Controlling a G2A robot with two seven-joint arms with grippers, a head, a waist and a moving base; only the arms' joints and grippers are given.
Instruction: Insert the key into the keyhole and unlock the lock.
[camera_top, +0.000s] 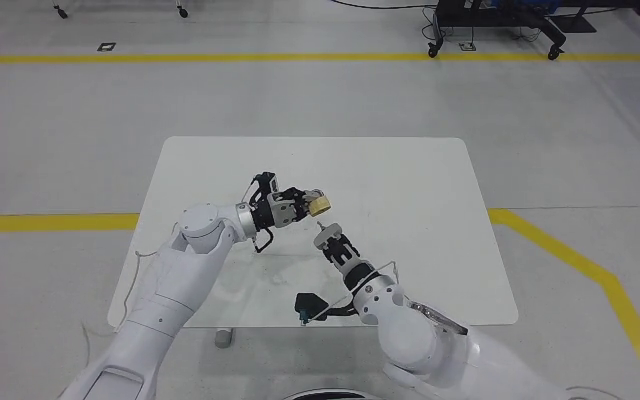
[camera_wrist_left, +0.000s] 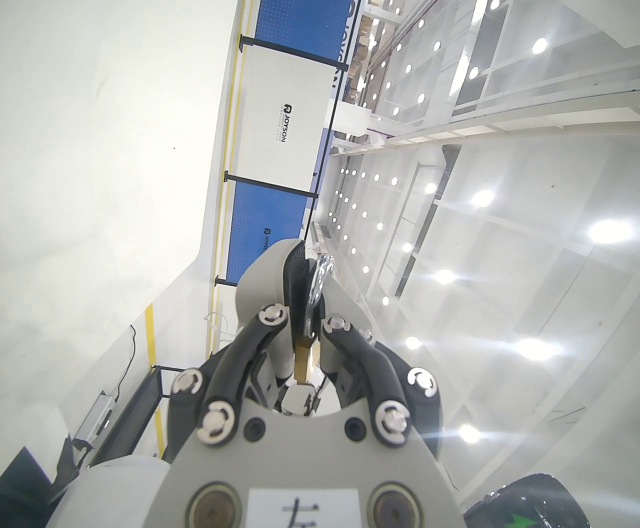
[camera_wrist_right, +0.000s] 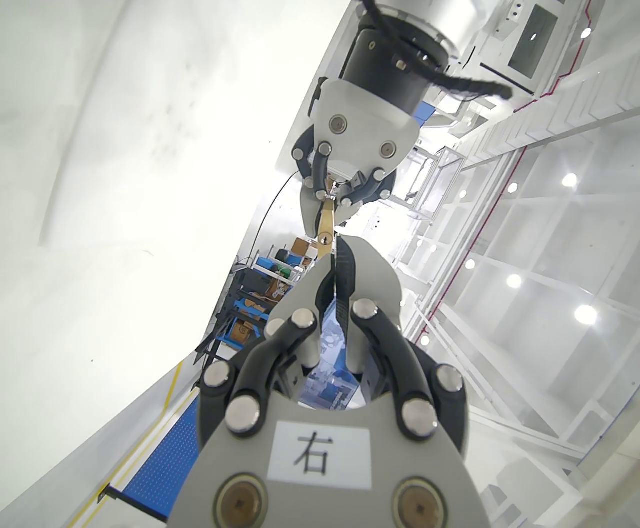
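Lock (camera_top: 318, 204) sits in the left gripper (camera_top: 303, 205), mid-frame above the desk (camera_top: 420, 200). Right gripper (camera_top: 326, 237) pinches the key (camera_top: 320, 227) just below. Key looks not in yet; pushing and turning are left.

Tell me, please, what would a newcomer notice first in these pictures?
Above the middle of the white table, the left gripper is shut on a brass lock, held in the air. The right gripper, its fingers closed, points at the lock's keyhole from close by.
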